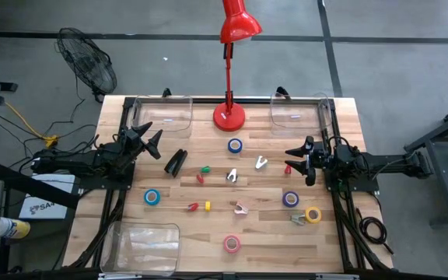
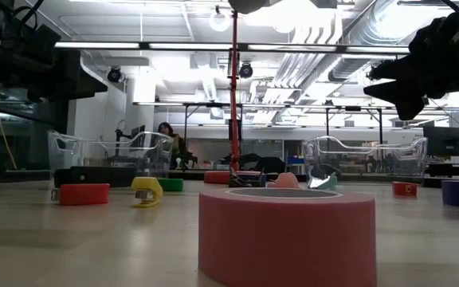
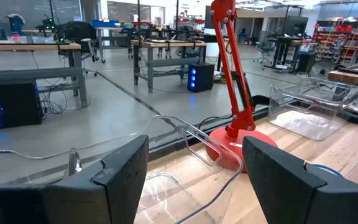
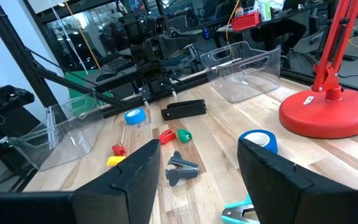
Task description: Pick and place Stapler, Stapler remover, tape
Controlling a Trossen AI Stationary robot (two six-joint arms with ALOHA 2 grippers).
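- Right now, nothing held: left gripper [image 1: 151,137] with fingers spread apart, hanging over the left edge of the counter [image 1: 208,233], just beside the stapler [image 1: 176,162].
- Right gripper [image 1: 295,159] likewise apart and empty, over the right side, near a small red piece.
- Stapler lying black and slanted on the wood, left of centre, between the left gripper and a green and red pair of small pieces [image 1: 202,173].
- Tape scattered: blue roll [image 1: 234,145] by the lamp base, blue roll [image 1: 152,197] lower left, purple roll [image 1: 290,199] and yellow roll [image 1: 313,215] on the right, pink roll [image 1: 232,244] near the front edge.
- Dark staple remover [image 4: 180,168] lying mid-counter, among pale clips.
- Risk, judged from the layout: a skewed close on the slanted stapler, likely to spin it or push it into the nearby small pieces.
- Another risk: a roll lying flat offers little to grip, so likely to slide away.
- Red lamp [image 1: 229,115] standing at the back centre, its stem a hazard for any high sweep.
- Clear bins at back left [image 1: 162,113], back right [image 1: 298,110] and front left [image 1: 142,243]; thin walls easy to clip on the way in.
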